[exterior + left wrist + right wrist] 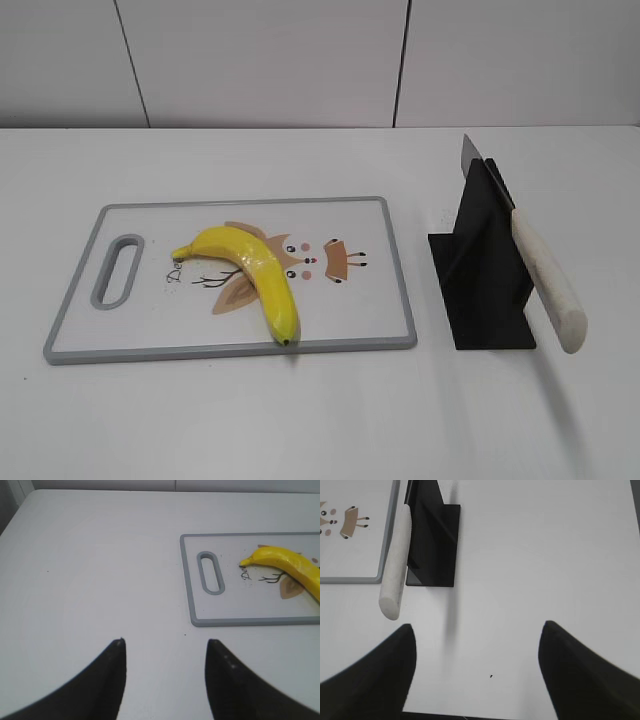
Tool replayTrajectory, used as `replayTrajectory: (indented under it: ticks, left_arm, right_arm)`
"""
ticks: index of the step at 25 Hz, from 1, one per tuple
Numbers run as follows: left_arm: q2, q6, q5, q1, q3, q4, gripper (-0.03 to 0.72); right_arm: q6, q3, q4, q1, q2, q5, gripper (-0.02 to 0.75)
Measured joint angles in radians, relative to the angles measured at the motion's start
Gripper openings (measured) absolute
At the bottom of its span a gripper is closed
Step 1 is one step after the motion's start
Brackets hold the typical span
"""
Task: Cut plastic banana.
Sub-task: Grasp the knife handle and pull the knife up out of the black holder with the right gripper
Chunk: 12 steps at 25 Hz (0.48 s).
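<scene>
Plastic banana lies well apart from open left hand.

**Banana on board, knife in stand to the right**

On the table, a cutting board lies left of centre, the plastic banana on it. Just right of the board stands a knife stand holding a knife, handle toward the front.

Only a partly hidden "De…" in dark script on the cutting board.
</scene>
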Motion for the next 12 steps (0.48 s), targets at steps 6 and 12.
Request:
replayTrajectory:
  ticks: [6, 12]
  left_arm:
    - [0.000, 0.000, 0.000, 0.000, 0.000, 0.001, 0.477]
    - [0.000, 0.000, 0.000, 0.000, 0.000, 0.001, 0.477]
  right_arm:
    - [0.000, -0.021, 0.038, 0.055, 0.126, -0.012, 0.581]
    - [0.000, -0.025, 0.039, 0.204, 0.226, -0.029, 0.581]
